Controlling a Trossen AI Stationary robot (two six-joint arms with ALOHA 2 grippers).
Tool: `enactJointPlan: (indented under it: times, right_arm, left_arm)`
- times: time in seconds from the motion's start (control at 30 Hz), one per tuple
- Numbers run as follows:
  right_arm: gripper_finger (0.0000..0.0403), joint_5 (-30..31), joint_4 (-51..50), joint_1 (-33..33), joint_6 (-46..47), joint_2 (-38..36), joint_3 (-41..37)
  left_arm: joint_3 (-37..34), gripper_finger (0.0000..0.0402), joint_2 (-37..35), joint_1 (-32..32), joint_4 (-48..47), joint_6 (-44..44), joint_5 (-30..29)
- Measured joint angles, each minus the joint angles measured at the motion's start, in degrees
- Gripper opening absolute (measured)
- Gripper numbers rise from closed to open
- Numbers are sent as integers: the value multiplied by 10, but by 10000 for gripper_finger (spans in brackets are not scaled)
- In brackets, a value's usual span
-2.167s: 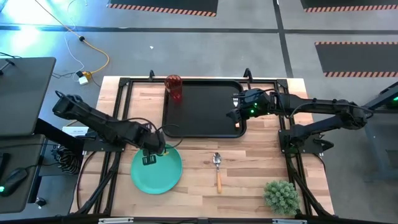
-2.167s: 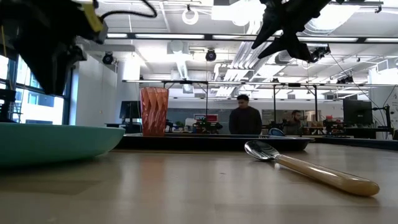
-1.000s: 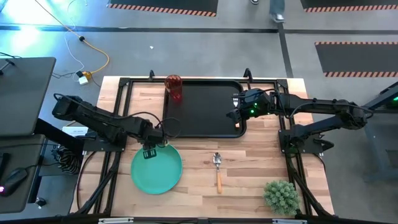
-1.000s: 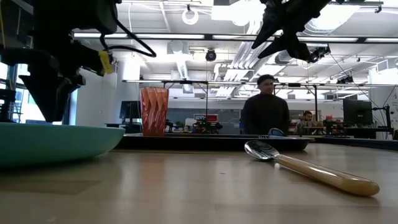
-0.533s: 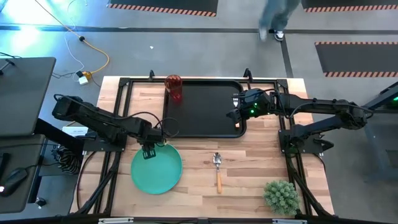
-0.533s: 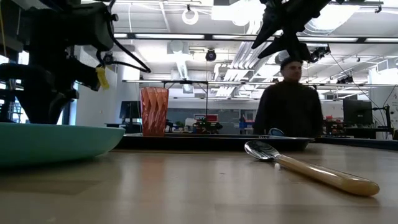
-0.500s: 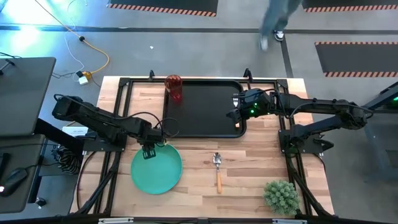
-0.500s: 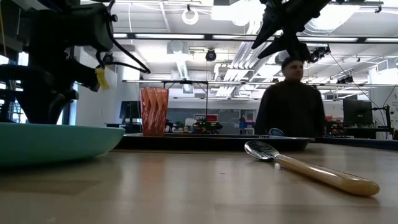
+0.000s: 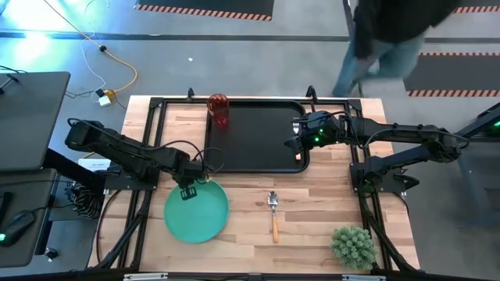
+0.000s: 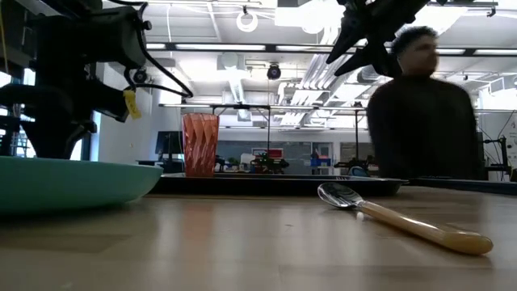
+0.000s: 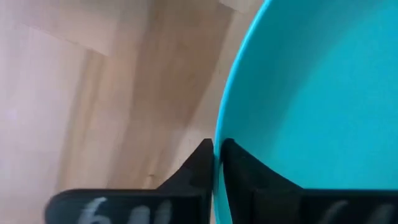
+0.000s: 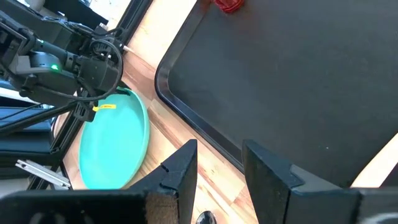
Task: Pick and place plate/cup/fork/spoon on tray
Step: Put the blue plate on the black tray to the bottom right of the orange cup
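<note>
The left gripper (image 11: 214, 163) straddles the plate (image 9: 196, 211) rim nearest the tray (image 9: 258, 136), fingers (image 11: 196, 168) closed on it; the right gripper's (image 12: 219, 163) fingers are apart.

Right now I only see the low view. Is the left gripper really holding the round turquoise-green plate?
Observer: Yes. The left wrist view shows the left gripper shut on the round turquoise-green plate, one finger on each side of its rim.
Operator: Which part of the rim?
Observer: From above, the side nearest the large black rectangular tray.
Operator: Is the other one holding something?
Observer: No. The right gripper is open and empty, above the tray's right edge.
</note>
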Motion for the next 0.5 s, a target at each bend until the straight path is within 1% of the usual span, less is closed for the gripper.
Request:
enactJointPlan:
  times: [0.17,0.3,0.5]
  right_arm:
    - [117,0,0,0,0,0,0]
    - [117,0,0,0,0,0,0]
    - [117,0,5,0,5,0,0]
  left_arm:
    - [-1,17,1,0,11,-15,27]
    - [5,5,1,0,13,-31,40]
    - [50,2,1,0,13,-48,50]
